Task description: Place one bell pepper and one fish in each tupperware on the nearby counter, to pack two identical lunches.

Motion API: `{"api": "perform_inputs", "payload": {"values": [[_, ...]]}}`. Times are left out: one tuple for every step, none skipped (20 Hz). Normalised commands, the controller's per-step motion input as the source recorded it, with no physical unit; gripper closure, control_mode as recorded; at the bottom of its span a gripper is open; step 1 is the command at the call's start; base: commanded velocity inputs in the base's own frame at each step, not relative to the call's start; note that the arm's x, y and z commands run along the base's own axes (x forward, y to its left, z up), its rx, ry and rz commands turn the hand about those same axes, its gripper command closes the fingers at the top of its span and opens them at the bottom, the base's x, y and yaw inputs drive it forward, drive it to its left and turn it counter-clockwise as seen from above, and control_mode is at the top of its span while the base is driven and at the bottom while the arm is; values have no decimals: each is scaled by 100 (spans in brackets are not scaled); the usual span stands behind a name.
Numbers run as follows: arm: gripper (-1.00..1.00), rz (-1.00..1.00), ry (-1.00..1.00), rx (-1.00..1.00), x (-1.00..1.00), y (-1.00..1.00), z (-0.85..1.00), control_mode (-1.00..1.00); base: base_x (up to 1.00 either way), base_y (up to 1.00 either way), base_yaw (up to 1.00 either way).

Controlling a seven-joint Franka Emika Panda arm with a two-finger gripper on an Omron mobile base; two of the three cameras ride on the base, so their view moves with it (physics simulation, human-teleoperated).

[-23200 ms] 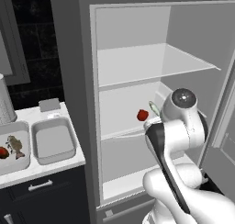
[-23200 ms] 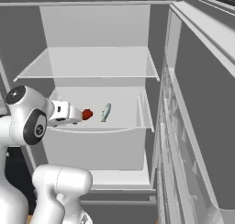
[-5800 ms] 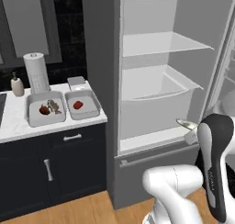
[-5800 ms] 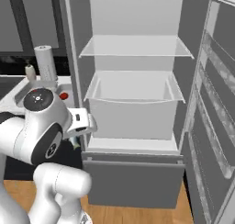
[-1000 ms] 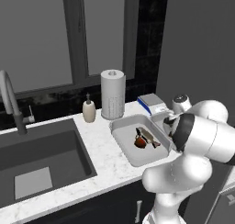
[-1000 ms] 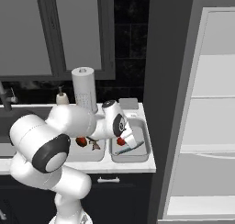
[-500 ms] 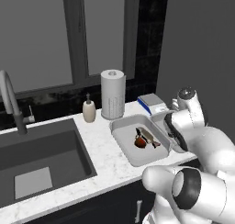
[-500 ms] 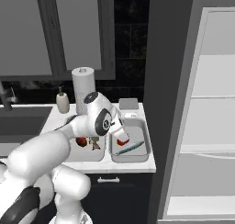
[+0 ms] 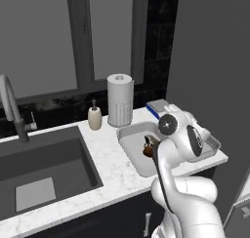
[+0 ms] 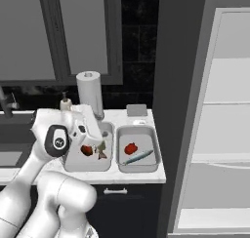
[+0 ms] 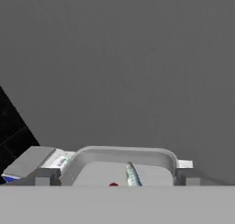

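Two light-grey tupperwares sit side by side on the white counter [image 10: 146, 176]. The left tupperware [image 10: 73, 165] holds a red bell pepper [image 10: 87, 150] and a brownish fish [image 10: 102, 155]. In the right tupperware [image 10: 152, 143] lie another bell pepper [image 10: 130, 148] and a slender silver fish [image 10: 138, 157]. My gripper [image 10: 103, 134] hovers above the left tupperware, aimed toward the right one. In the hand view the gripper [image 11: 114, 179] is open and empty, with the silver fish [image 11: 132, 175] and a sliver of pepper [image 11: 113, 184] ahead. From the left base view the pepper and fish [image 9: 148, 148] peek out beside my arm.
A paper towel roll [image 9: 120, 100] and a soap bottle [image 9: 94, 117] stand at the back of the counter. A blue-and-white box [image 9: 157, 107] lies behind the tupperwares. The dark sink basin [image 9: 44, 168] is to the left, the open fridge [image 10: 219, 134] to the right.
The jaws have spread wide. The hand has drawn back to the left, from over the right tupperware to over the left one. The silver fish stays in the right tupperware.
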Motion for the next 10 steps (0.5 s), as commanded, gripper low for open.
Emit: {"api": "perform_inputs", "payload": {"values": [[-100, -1, -13, -30, -29, 74, 52, -100, 0, 0, 0], [-100, -1, -9, -27, -27, 67, 49, -100, 0, 0, 0], [-100, -1, -9, -25, -26, 64, 54, -100, 0, 0, 0], [-100, -1, -9, -24, -26, 64, 54, -100, 0, 0, 0], [-100, -1, -9, -23, -26, 60, 54, -100, 0, 0, 0], [-100, -1, -9, -22, -26, 59, 56, -100, 0, 0, 0], [-100, -1, -10, -21, -27, 58, 51, -100, 0, 0, 0], [-100, 0, -9, -19, -26, 57, 42, -100, 0, 0, 0], [-100, 0, -7, -17, -24, 56, 36, -100, 0, 0, 0], [-100, 0, -3, -17, -20, 52, 29, -100, 0, 0, 0]]}}
